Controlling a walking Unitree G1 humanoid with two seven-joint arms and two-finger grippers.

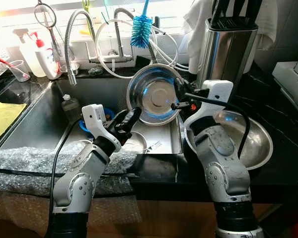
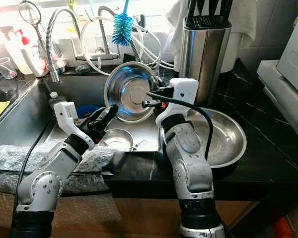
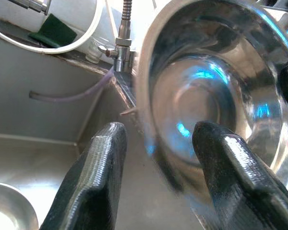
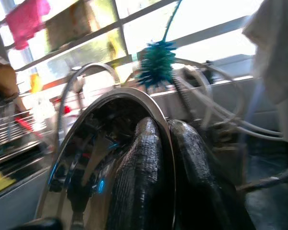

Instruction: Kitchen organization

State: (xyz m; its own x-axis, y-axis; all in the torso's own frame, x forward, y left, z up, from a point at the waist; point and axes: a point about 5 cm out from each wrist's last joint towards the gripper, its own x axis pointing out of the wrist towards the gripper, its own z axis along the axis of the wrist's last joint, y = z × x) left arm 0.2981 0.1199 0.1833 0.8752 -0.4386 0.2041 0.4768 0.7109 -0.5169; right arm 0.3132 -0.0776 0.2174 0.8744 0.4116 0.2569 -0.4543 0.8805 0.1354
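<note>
Nearest the robot, a sheet of bubble wrap point(image 1: 35, 161) lies over the front edge of the black tabletop point(image 2: 273, 163) to the left; just beyond it the steel sink point(image 1: 35, 124) drops away, with a small steel bowl point(image 2: 116, 139) lying in its basin.

The left pincer point(image 1: 130, 119) hangs over the sink with its two black fingers point(image 3: 93, 187) spread apart, holding nothing; its tips point at the tilted steel bowl point(image 1: 154, 94), whose lower left rim stands just in front of them, and I cannot tell whether they touch it.

On the right, a large shallow steel bowl point(image 2: 223, 136) rests on the tabletop, partly behind the right forearm; the right pincer point(image 2: 156, 89) is pressed together on the right rim of the tilted steel bowl, one finger inside the rim and one outside, as the right wrist view shows; the bowl stands on edge above the sink's right side, its hollow facing the robot, with blue glints in its base.

Farther back, a small plastic bottle point(image 1: 69, 106) stands in the sink at the left, a blue item point(image 1: 87, 126) near it; to the right of the tilted bowl stands a steel knife block point(image 1: 226, 47).

At the far rim a coiled spring faucet point(image 1: 72, 44) arches over the sink; a blue bottle brush point(image 1: 141, 29) stands upright; white hoses point(image 1: 107, 54) loop beside it; a soap bottle point(image 1: 44, 57) with a red pump stands at the left by the window.
</note>
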